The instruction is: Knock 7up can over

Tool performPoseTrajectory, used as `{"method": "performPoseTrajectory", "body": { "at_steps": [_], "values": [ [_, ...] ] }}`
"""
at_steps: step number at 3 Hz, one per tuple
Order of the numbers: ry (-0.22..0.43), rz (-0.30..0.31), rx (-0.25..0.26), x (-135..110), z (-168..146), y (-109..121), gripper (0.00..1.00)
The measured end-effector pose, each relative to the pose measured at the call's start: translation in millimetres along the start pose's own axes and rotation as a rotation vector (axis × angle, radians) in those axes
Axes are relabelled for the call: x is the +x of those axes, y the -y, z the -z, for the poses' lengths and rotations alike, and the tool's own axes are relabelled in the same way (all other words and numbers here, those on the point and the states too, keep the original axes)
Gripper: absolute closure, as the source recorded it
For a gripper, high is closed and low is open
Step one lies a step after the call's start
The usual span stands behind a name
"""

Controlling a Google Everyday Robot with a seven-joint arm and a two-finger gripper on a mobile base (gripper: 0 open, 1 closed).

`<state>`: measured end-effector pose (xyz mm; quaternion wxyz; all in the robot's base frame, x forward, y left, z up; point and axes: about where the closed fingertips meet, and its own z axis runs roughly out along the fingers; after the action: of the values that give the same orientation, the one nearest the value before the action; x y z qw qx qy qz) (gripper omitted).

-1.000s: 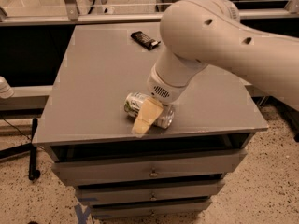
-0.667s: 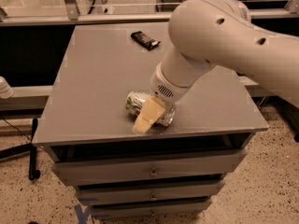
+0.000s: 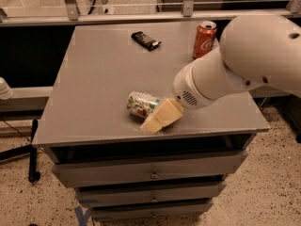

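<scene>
The white arm (image 3: 244, 55) is the largest thing here after the bench. It comes in from the 3 o'clock edge as a thick rounded shell and narrows to a vented wrist that slants down toward 8 o'clock. At its tip the pale yellow gripper (image 3: 161, 118) sits low on the bench (image 3: 94, 79), near the front edge and a little toward 5 o'clock of the bench's middle. Whether the gripper is spread or pressed together cannot be told from this angle, since it shows only as one blocky wedge.

The bench is a grey flat-topped cabinet with a stack of drawers (image 3: 150, 168) under the top, each with a small knob in the middle. Around it is a speckled floor (image 3: 263, 187). A metal rail (image 3: 141, 17) runs across behind the bench at 12 o'clock, with glass or clear panels above it. A black stand leg (image 3: 33, 149) rises from the floor at 9 o'clock.

The 7up can (image 3: 142, 103) lies on its side on the bench, at 10 o'clock of the gripper. Its near end touches the gripper or sits just beside it, and its green lettering and a red mark face up. The red cola can (image 3: 204, 40) stands upright at 1 o'clock on the bench, well apart from the 7up can and close to the arm's shell. A dark wrapped bar (image 3: 146, 40) lies flat at 12 o'clock, near the back edge
</scene>
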<state>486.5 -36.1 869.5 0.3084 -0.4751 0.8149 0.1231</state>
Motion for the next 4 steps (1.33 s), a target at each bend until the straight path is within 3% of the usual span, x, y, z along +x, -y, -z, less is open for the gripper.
{"method": "performPoseTrajectory", "body": {
  "at_steps": [1,2,3,4],
  "values": [
    [0.132,-0.029,0.029,9,29,8,0.0],
    [0.261,-0.057,0.011,16,52,12,0.0],
    [0.443,-0.06,-0.088,7,67,3,0.0],
    [0.556,-0.059,-0.093,5,88,-1,0.0]
  ]
}}
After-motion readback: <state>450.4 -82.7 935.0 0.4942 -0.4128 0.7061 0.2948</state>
